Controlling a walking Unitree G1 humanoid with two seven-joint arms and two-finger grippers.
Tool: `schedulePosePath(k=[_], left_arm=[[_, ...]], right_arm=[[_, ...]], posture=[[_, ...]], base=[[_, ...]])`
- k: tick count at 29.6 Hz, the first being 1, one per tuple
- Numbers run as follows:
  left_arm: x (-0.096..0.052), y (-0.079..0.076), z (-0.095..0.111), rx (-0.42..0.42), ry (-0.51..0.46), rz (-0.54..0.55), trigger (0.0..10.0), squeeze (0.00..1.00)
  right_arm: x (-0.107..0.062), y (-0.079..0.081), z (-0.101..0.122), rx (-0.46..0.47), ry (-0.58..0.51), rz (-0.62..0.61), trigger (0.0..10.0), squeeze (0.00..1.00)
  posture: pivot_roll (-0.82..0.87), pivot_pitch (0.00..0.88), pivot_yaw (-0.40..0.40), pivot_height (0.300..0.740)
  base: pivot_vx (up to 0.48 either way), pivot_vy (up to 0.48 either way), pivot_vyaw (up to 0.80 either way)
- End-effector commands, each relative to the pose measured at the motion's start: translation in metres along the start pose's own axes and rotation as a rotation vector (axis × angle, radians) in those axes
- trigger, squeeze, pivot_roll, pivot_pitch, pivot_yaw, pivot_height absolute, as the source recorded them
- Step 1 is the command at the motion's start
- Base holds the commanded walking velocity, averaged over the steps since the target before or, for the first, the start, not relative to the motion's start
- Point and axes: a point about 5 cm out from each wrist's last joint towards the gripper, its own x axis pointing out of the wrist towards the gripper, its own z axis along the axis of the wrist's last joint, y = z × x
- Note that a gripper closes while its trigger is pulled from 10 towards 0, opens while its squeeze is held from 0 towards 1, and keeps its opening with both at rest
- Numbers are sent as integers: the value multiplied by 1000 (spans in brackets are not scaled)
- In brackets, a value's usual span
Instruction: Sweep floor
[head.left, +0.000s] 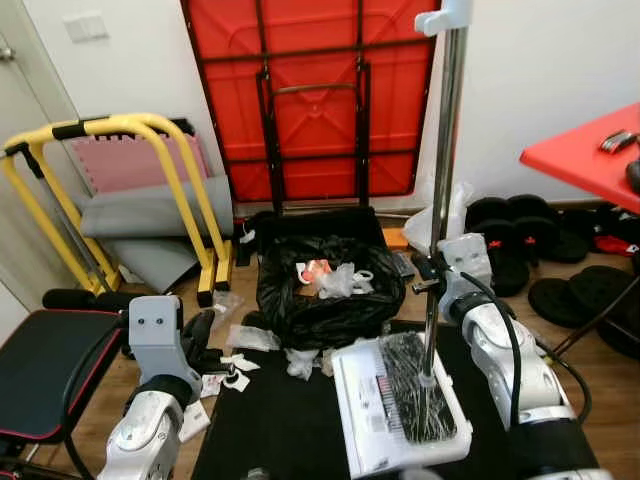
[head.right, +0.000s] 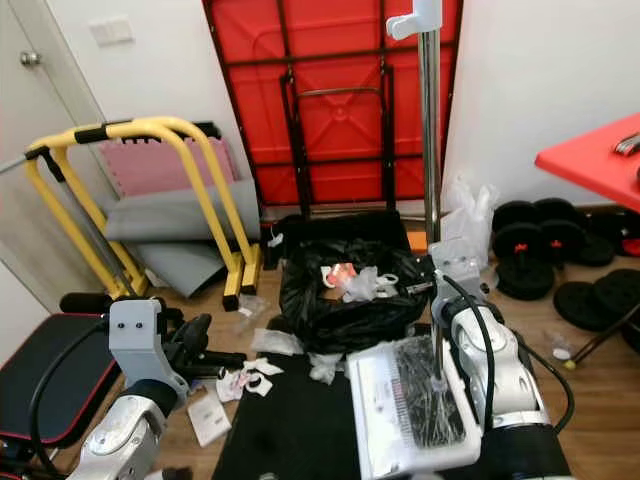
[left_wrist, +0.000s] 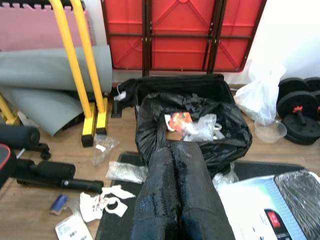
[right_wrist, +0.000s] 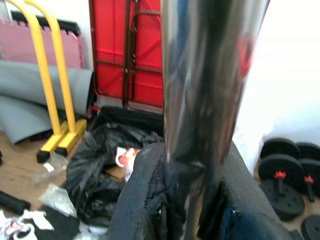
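Note:
My right gripper (head.left: 432, 272) is shut on the upright silver broom pole (head.left: 444, 160), whose black bristles rest on a white dustpan (head.left: 395, 405) low in front of me. The pole (right_wrist: 207, 90) runs between the black fingers (right_wrist: 145, 200) in the right wrist view. A black rubbish bag (head.left: 330, 285) holding wrappers sits open behind the dustpan. Paper scraps and plastic wrappers (head.left: 235, 375) lie on the wooden floor left of the black mat. My left gripper (head.left: 212, 345) is shut and empty, its fingers (left_wrist: 175, 190) pressed together, pointing toward the bag (left_wrist: 192, 130).
A yellow frame (head.left: 150, 180) and grey mats stand at the left, with a black bench (head.left: 45, 370) near me. A folded red table (head.left: 310, 95) leans on the back wall. Dumbbell weights (head.left: 540, 245) lie right, under a red table (head.left: 590, 155).

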Motion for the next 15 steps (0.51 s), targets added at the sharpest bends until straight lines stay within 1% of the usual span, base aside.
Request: schedulePosePath(k=[1, 5, 7, 11, 12, 13, 15], left_arm=[[-1, 1, -1, 9, 9, 0, 10000, 0], [-1, 1, 0, 9, 10, -3, 10000, 0], [-2, 0, 0, 10, 11, -6, 10000, 0], [-3, 1, 0, 11, 13, -7, 10000, 0], [-3, 1, 0, 11, 13, -7, 10000, 0], [-3, 1, 0, 11, 14, -7, 10000, 0], [-4, 0, 0, 13, 17, -11, 10000, 0]], right_arm=[[5, 0, 16, -4, -81, -1, 10000, 0], [7, -4, 20, -20, -99, -18, 10000, 0], [12, -13, 29, -24, -140, -51, 10000, 0], [18, -26, 47, 20, -211, -85, 10000, 0], [18, -26, 47, 20, -211, -85, 10000, 0], [20, -30, 53, 33, -231, -96, 10000, 0], [25, -42, 66, 98, -277, -131, 10000, 0]], posture=[[-111, 0, 18, 620], [-109, 0, 19, 605], [-105, 2, 20, 590], [-101, 6, 22, 570], [-101, 6, 22, 570], [-100, 9, 23, 565], [-98, 9, 24, 555]], base=[[0, 0, 0], [0, 0, 0], [0, 0, 0], [0, 0, 0], [0, 0, 0], [0, 0, 0], [0, 0, 0]])
